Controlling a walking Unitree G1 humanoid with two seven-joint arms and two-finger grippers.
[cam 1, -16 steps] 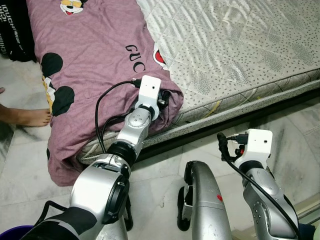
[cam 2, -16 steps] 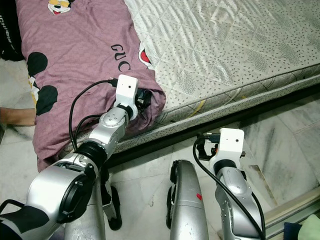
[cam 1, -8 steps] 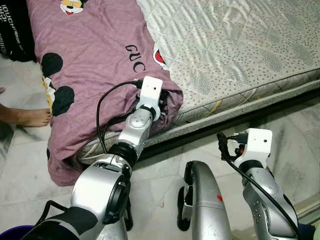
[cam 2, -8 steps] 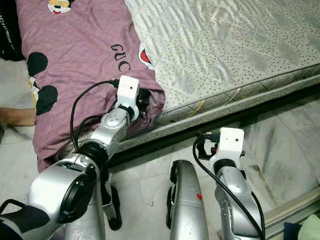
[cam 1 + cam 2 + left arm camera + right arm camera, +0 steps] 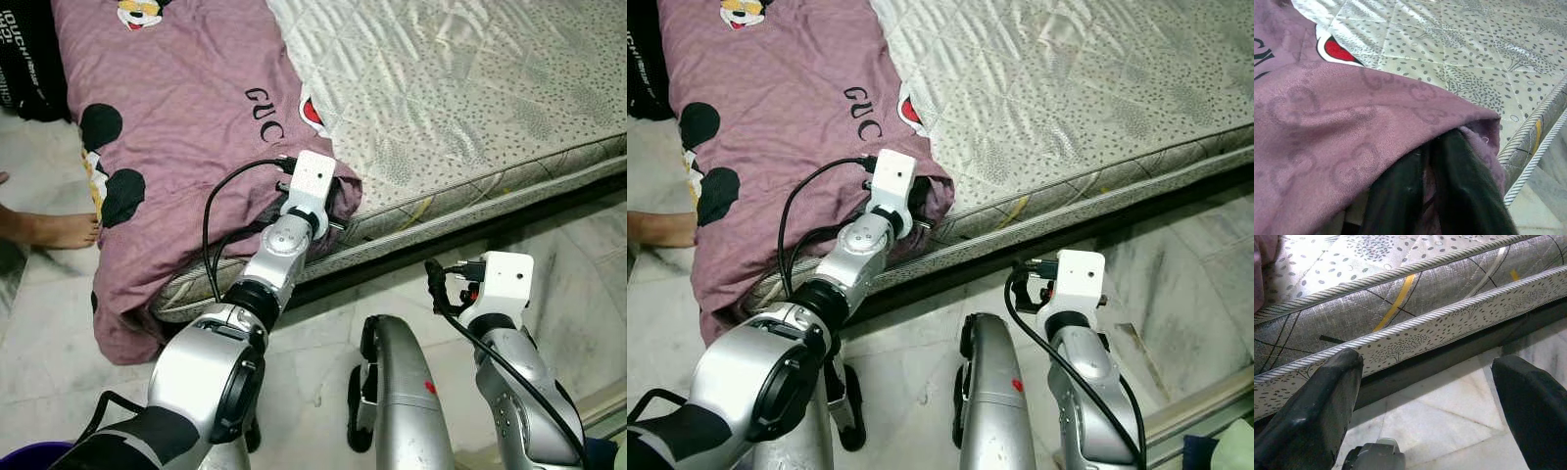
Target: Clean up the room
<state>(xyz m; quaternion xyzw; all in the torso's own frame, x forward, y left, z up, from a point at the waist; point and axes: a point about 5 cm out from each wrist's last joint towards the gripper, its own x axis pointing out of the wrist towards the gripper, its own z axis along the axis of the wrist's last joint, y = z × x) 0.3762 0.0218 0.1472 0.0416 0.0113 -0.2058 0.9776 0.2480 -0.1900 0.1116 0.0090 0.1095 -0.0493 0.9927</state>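
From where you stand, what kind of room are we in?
Most likely a bedroom. A bare quilted mattress lies low over a marble floor, with a purple cartoon-print blanket spread across one end. The left pincer is closed on the blanket's corner.

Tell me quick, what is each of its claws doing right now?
Left gripper: shut on the corner of the purple blanket at the mattress edge.
Right gripper: open, holding nothing, above the floor beside the mattress.

My black fingers (image 5: 1459, 196) pinch a mauve blanket (image 5: 186, 127) printed with black mouse ears and dark lettering, spread over a silvery-green quilted mattress (image 5: 460, 88) speckled with dark dots, edged in rope piping.
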